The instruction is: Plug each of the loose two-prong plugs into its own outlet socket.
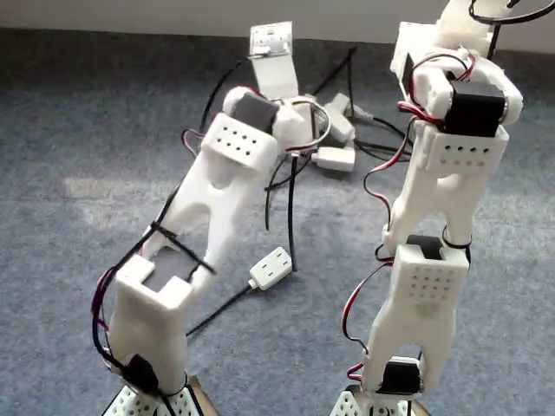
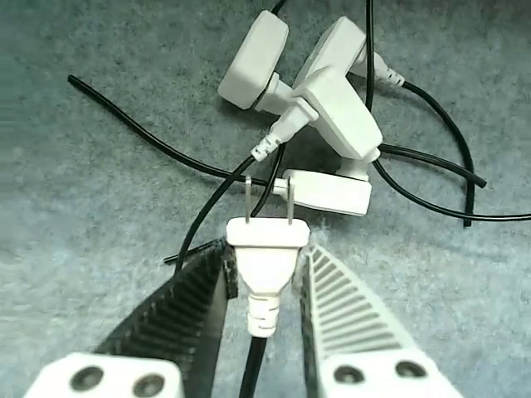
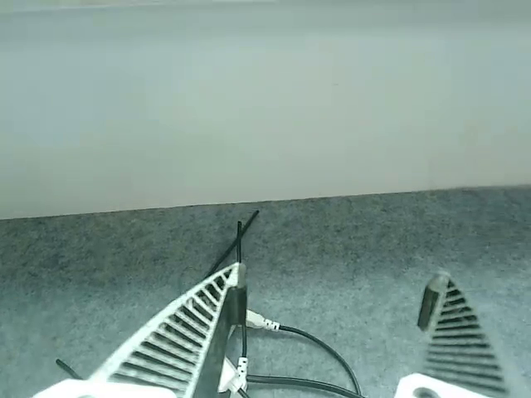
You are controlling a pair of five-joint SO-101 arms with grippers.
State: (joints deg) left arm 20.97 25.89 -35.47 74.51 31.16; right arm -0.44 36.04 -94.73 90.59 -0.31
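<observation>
The left gripper [image 2: 266, 259] is clamped on a white plug [image 2: 267, 236], its prongs pointing toward the white sockets [image 2: 330, 192]. The right gripper [image 3: 336, 282] stands wide apart above the carpet [image 3: 373, 236].

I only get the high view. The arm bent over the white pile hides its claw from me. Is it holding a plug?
Observer: Yes. The left gripper is shut on a white two-prong plug, cord trailing back between the fingers.
Operator: Are the prongs in a socket?
Observer: No. The prongs are bare, just short of the nearest white socket block.
Operator: What about the other claw?
Observer: The right gripper is open and holds nothing. It is aimed over the carpet toward a pale wall.
</observation>
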